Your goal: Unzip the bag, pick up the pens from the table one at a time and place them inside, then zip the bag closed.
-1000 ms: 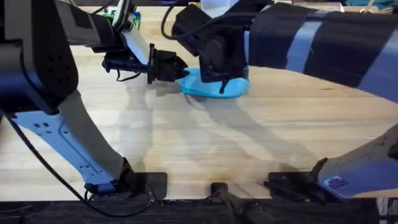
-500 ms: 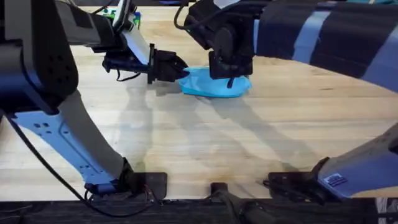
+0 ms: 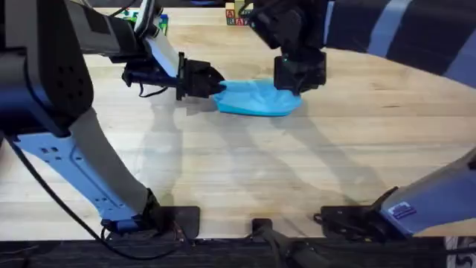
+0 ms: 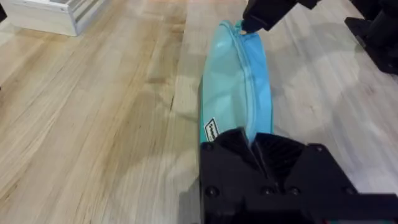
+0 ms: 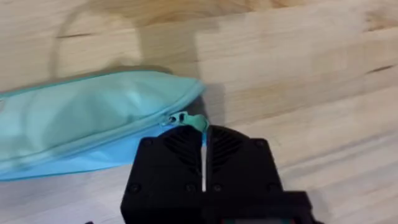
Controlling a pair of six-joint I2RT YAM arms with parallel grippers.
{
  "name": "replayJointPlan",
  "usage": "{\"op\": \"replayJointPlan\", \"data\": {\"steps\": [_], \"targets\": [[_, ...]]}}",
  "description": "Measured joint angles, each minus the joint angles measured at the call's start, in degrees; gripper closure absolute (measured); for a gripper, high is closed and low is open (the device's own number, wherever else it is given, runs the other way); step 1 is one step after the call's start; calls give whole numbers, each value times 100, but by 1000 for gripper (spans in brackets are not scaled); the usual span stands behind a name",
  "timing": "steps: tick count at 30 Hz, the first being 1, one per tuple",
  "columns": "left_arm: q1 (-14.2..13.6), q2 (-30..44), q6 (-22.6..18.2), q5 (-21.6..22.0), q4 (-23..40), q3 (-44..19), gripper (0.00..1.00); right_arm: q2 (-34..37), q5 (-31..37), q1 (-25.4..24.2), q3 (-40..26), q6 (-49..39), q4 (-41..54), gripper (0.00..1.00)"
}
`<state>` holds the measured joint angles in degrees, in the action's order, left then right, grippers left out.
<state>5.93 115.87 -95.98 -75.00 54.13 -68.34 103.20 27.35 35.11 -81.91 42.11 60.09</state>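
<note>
while one soft, oval light-blue bag [image 3: 256, 98] lies zipped on the plank-grained surface [image 3: 245, 164], left jaws [image 3: 216, 83] clamp its end and right jaws [image 5: 204, 138] pinch its zipper tab [image 5: 186, 120].

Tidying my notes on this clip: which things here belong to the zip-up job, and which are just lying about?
Job:
bag
zipper pull
left gripper, holding the bag's end
right gripper, shut on the pull

Lying about:
white box
coloured blocks

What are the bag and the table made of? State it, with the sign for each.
The bag: seemingly soft woven fabric, light blue, matte; it creases and sags along its zipper. The table: probably wood, pale with a slight sheen; plank seams and grain show.
</note>
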Motion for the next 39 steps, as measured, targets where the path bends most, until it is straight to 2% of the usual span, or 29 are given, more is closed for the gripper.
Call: {"op": "replayJointPlan", "data": {"steps": [9,34,39], "targets": [[-20,0,0,-4,-13,0,959,0,-81,-437,-2,-20,236,970],[-61,0,0,-24,-15,0,959,0,-992,-1231,2,-61,278,969],[-100,0,-1,-37,-15,0,959,-7,-1119,-1456,313,-61,42,969]]}}
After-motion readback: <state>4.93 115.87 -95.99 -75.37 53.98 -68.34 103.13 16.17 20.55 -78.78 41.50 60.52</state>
